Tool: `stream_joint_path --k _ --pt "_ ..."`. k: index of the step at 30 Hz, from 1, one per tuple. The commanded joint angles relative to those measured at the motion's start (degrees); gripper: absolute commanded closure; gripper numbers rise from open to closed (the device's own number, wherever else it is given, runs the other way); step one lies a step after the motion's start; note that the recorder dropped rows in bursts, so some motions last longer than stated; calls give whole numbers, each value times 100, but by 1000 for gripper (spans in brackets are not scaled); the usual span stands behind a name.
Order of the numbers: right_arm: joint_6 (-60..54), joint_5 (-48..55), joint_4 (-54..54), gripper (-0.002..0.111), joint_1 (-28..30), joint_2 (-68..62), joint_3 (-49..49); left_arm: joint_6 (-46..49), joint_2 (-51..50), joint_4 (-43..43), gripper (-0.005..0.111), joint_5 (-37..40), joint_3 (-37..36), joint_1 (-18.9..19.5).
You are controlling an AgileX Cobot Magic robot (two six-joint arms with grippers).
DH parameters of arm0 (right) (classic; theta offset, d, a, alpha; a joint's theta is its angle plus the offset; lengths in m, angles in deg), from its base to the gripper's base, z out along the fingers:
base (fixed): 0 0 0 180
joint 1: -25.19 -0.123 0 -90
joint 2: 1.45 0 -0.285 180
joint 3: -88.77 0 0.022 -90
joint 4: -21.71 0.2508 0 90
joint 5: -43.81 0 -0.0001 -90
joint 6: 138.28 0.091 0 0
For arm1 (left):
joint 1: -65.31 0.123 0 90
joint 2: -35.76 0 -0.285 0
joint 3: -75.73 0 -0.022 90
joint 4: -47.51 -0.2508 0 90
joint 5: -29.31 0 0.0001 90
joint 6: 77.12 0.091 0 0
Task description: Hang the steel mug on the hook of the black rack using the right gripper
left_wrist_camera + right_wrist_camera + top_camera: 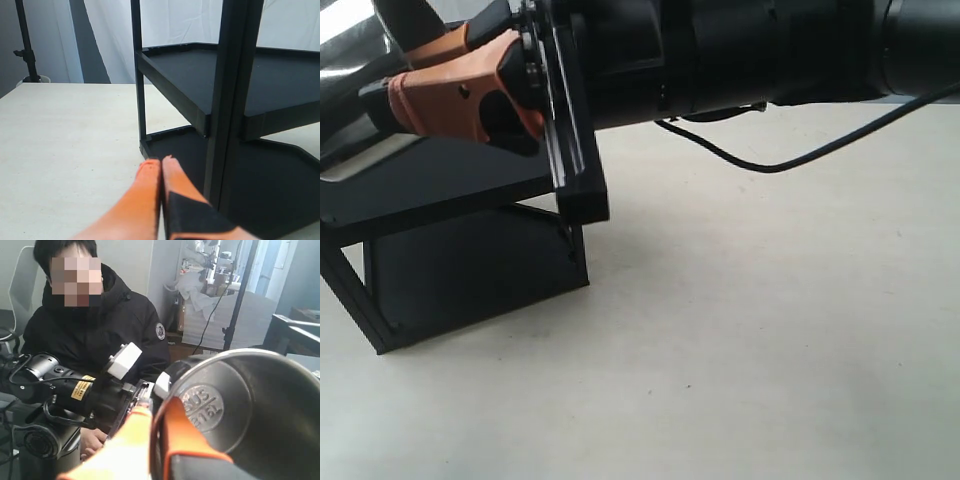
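A black cable (790, 160) is trailing over the worktop (770, 350) behind me. My right end effector (159, 425) is pinching the mug (235, 410) by its rim, above the rack (460, 250).

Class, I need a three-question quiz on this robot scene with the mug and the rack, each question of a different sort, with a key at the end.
1. True or false: the right gripper is shut on the steel mug.
2. The left gripper is: A) wide open B) shut, holding nothing C) holding a spoon.
3. Fill in: in the left wrist view, the black rack has ___ tray levels.

Key: 1 true; 2 B; 3 two.
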Motion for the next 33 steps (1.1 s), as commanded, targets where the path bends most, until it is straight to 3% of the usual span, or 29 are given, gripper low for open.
stream_joint_path --k 1,23,33 --pt "-42 79 113 109 26 -21 -38 6 30 -31 105 -40 13 -7" --pt "-31 79 113 109 38 -539 -38 6 30 -31 105 -40 13 -7" --pt "138 79 81 109 441 -539 -38 6 30 -31 105 -40 13 -7"
